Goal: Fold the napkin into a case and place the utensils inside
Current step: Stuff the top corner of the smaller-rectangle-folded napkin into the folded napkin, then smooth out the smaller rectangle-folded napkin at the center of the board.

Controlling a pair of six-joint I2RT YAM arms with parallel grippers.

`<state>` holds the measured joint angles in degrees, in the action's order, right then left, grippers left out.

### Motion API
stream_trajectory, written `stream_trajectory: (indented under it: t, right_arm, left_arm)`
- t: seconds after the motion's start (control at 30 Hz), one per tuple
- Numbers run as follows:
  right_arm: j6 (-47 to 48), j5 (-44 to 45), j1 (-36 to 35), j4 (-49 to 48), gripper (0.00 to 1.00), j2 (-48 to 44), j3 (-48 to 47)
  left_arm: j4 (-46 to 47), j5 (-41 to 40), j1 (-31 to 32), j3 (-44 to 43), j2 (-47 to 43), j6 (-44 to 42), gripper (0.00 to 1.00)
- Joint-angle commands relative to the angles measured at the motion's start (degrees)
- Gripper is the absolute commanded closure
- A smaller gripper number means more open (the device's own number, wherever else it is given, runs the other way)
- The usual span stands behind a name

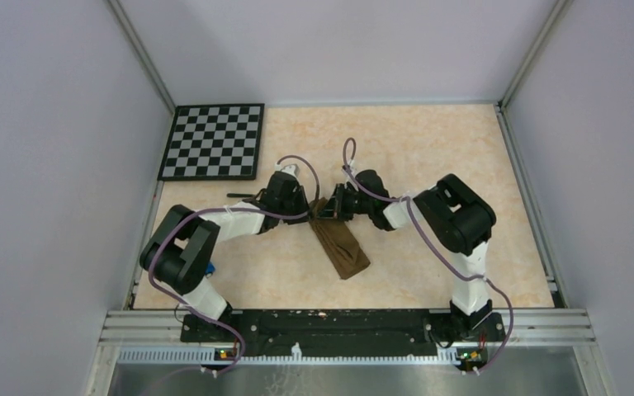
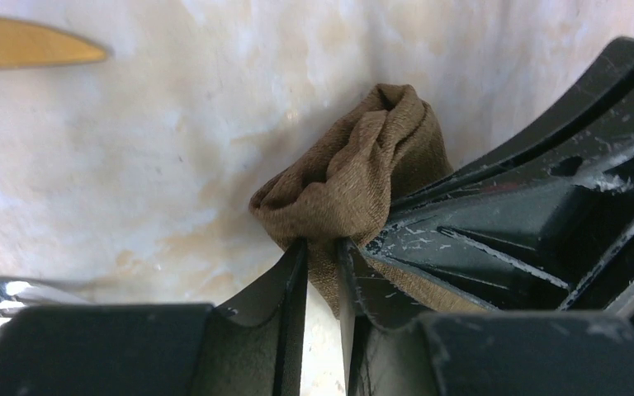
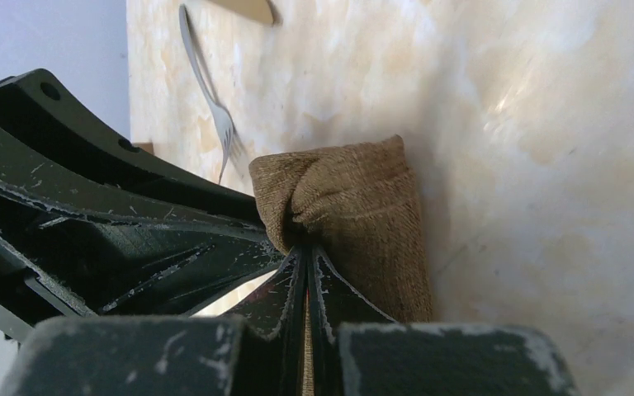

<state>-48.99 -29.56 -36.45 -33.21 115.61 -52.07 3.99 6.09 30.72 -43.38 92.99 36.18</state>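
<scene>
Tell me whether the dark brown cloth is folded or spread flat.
Folded. The dark brown cloth napkin lies as a narrow strip, its far end bunched where the left gripper and right gripper pinch it.

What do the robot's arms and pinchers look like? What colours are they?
The left arm and right arm are chunky black joints linked by white tubes, each with a thin purple cable looping along it. The left gripper and right gripper are black plastic, with ribbed, tapering fingers covered in pale scratches.
</scene>
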Motion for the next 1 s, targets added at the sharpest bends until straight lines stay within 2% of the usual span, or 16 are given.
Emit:
stream_trajectory:
  t: [0.0, 0.13, 0.2, 0.3, 0.37, 0.47, 0.6, 0.73, 0.97]
  right_arm:
    - [0.35, 2.30, -1.55, -0.52, 1.00, -0.68, -0.57]
    - [7.03, 2.39, -0.80, 9.03, 0.94, -10.16, 1.56]
    - [13.30, 3.30, -0.80, 15.69, 0.86, -15.85, 2.42]
    - [21.78, 4.51, -1.34, 23.29, 0.67, -23.87, 4.56]
    - [28.77, 5.62, -2.25, 29.41, 0.56, -27.63, 4.63]
    - [37.96, 10.47, -5.19, 37.19, 0.47, -31.04, 4.25]
    - [43.08, 18.26, -9.10, 40.25, 0.44, -33.61, 3.39]
    - [44.74, 24.58, -13.00, 41.81, 0.44, -31.84, 1.23]
    - [45.37, 34.86, -18.90, 43.49, 0.46, -25.56, -2.22]
  left_arm:
    - [3.30, -1.41, 0.11, -1.99, 3.18, 0.28, 0.74]
    - [2.18, 0.83, 0.13, -0.41, -0.96, -1.51, 0.62]
    - [0.06, 2.37, 0.05, 0.15, -3.96, -1.73, 0.56]
    - [-3.37, 4.29, -0.15, 1.30, -8.70, -0.69, 0.47]
    - [-3.72, 7.08, -0.71, 3.12, -11.39, 1.52, 0.45]
    - [-3.01, 13.03, -0.97, 6.08, -12.90, 7.56, 0.44]
    - [1.39, 18.94, -0.95, 10.28, -11.81, 17.09, 0.50]
    - [8.66, 18.43, -0.97, 14.95, -11.23, 25.58, 0.56]
    - [12.42, 17.72, -0.85, 15.20, -5.89, 29.61, 0.61]
